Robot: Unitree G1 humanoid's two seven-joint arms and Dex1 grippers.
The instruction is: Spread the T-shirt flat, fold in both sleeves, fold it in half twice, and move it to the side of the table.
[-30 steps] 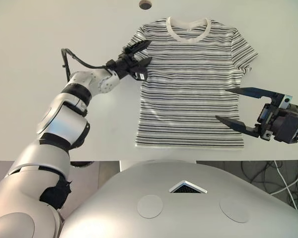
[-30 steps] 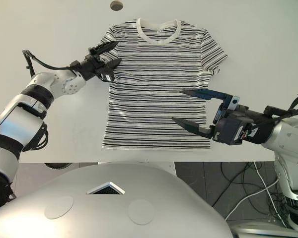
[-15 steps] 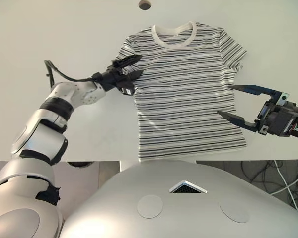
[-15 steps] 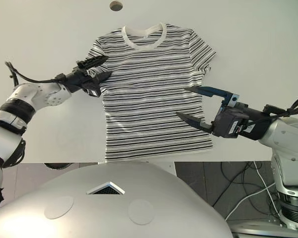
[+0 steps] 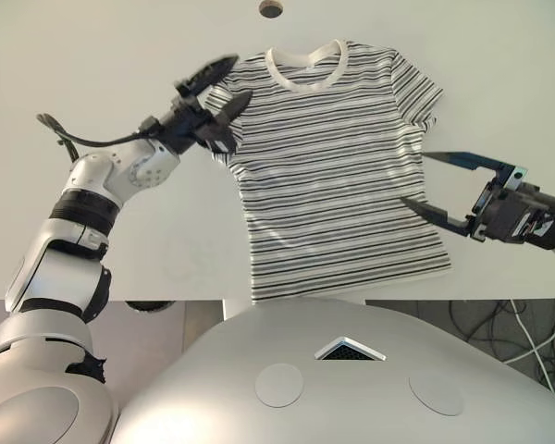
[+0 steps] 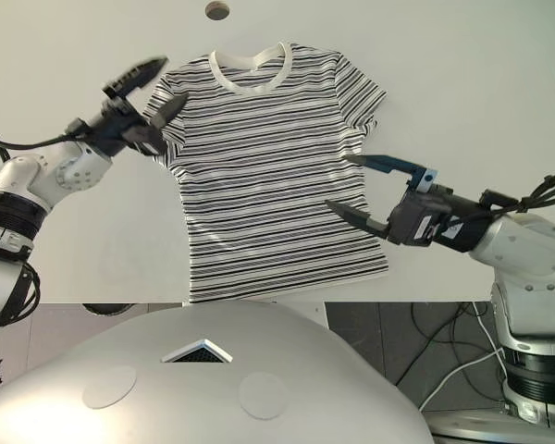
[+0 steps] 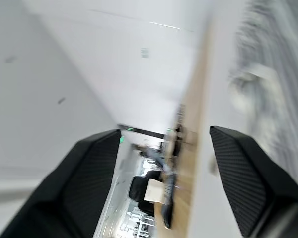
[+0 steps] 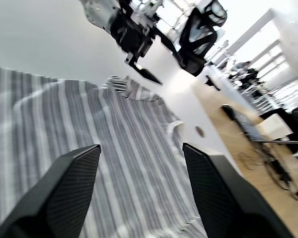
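Striped knit cloth, thin dark and white bands running crosswise, makes up the T-shirt [image 5: 333, 157], which lies spread face-up on the smooth matte white table [image 5: 92, 55]. Its plain white ribbed collar [image 5: 305, 65] points to the far edge and its hem [image 5: 351, 277] lies close to the near edge, slightly askew. The body lies mostly flat with soft ripples. The right sleeve [image 5: 424, 92] is a little rumpled at its cuff.

The left gripper [image 5: 243, 76] sits over the shirt's left sleeve with its two tapered black fingers [image 7: 84, 173] spread apart; whether they touch the cloth cannot be told. The right gripper [image 5: 413, 178] is at the shirt's right side edge, below the sleeve, with its long pointed fingers [image 8: 64, 193] also held wide apart and nothing between them.

A small round grey cable hole [image 5: 271, 8] is set in the table beyond the collar.
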